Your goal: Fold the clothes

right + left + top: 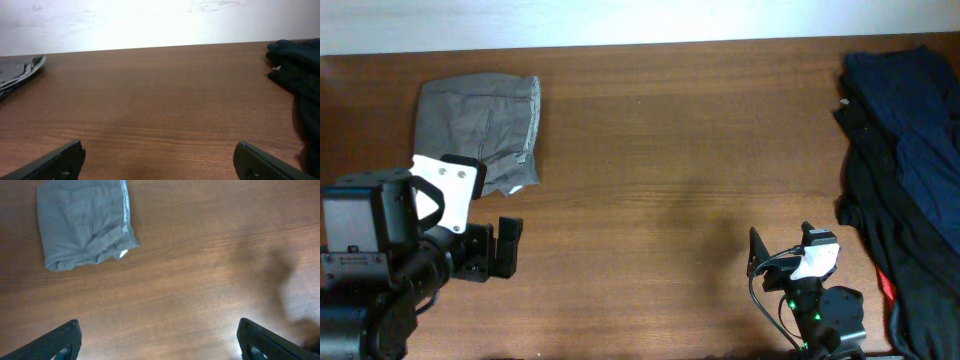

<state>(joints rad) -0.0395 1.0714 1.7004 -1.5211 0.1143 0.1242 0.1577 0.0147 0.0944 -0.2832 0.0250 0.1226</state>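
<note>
The clothes, a pair of grey-olive shorts (480, 130), lie folded into a compact, wrinkled rectangle at the table's far left. The left wrist view shows them (82, 225) from above, a pale bit of lining peeking out at one corner. An edge of them (17, 72) appears at the left border of the right wrist view. My left gripper (508, 247) hovers open just in front of the shorts, not touching them; only bare wood lies between its fingers (65, 337). My right gripper (780, 255) is open near the front right, holding nothing.
A pile of navy and black garments (910, 170) covers the table's right side, also seen as dark cloth (300, 70) in the right wrist view. A red item (886, 288) peeks out at its lower edge. The brown wooden table (680, 150) ends at a pale back wall.
</note>
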